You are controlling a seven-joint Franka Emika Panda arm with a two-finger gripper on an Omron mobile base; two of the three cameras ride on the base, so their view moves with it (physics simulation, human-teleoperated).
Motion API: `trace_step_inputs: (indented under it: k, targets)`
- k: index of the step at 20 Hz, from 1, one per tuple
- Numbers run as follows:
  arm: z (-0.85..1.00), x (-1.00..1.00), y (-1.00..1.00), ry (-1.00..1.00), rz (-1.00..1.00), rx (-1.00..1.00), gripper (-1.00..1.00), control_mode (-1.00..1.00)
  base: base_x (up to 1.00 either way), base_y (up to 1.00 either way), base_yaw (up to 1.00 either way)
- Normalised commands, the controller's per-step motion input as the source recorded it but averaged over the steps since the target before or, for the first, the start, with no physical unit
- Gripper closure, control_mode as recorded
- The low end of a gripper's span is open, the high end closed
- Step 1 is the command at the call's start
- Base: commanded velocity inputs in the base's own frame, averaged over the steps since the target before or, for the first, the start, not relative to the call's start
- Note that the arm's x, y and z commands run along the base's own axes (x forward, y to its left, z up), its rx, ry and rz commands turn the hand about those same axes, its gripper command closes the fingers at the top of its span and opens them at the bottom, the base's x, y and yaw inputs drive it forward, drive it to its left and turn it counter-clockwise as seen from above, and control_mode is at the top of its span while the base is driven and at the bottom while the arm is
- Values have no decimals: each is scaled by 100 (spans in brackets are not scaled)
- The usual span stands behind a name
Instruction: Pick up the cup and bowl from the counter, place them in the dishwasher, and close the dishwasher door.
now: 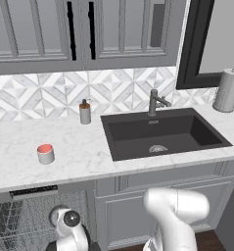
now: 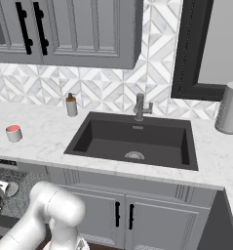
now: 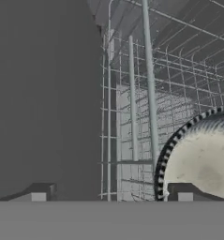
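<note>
Up close, bowl point(image 3: 202, 164) seemingly on dishwasher point(image 3: 146, 93) rack.

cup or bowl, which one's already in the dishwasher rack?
The bowl: dark-rimmed, speckled inside, lying among the grey wires of the dishwasher rack beside the open end effector. The red-lined cup stands on the counter.

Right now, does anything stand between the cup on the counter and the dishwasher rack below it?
Nothing visible does. The cup stands alone on the counter, near its front edge, above the open dishwasher. The bowl already lies in the rack.
</note>
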Motion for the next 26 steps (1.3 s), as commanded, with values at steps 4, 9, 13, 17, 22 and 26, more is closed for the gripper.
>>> trace_step_inputs:
  k: [4, 9, 13, 17, 22, 26]
  targets:
    - [17, -74, 1, -8, 0, -3, -100, -100, 0, 0, 0]
    - [26, 56, 3, 13, 0, -4, -100, -100, 0, 0, 0]
    - [55, 34, 4, 4, 0, -2, -100, -100, 0, 0, 0]
    - [95, -44, 0, 1, 0, -1, -100, -100, 0, 0, 0]
    - [98, -80, -4, 5, 0, -4, -100, -100, 0, 0, 0]
    - [94, -4, -2, 1, 0, -8, -100, -100, 0, 0, 0]
